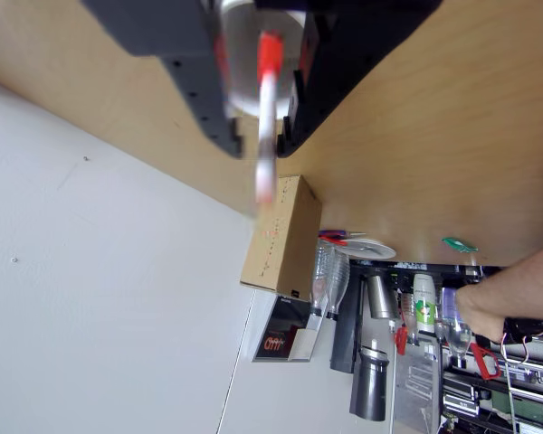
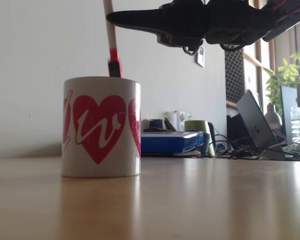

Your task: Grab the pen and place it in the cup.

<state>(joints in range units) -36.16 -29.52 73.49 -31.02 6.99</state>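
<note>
The cup (image 2: 101, 127) is a white mug with pink heart emblems, upright on the wooden table. In the other view its white rim (image 1: 242, 63) lies behind my fingers. The pen (image 2: 111, 40) stands cap down in the cup, its orange-red cap at the rim and its white shaft leaning up out of frame. My gripper (image 2: 115, 18) hovers above the cup, its dark tip right by the shaft. In the other view the pen (image 1: 266, 117) looks blurred between the two dark fingers of my gripper (image 1: 261, 143), with a gap on either side, so the gripper is open.
The other view is rotated: a cardboard box (image 1: 285, 235) stands at the table's edge by a white wall, and a person's hand (image 1: 511, 289) reaches among bottles and clutter. Behind the cup are a blue book stack (image 2: 170, 141), a green mug (image 2: 197, 130) and a laptop (image 2: 255, 125).
</note>
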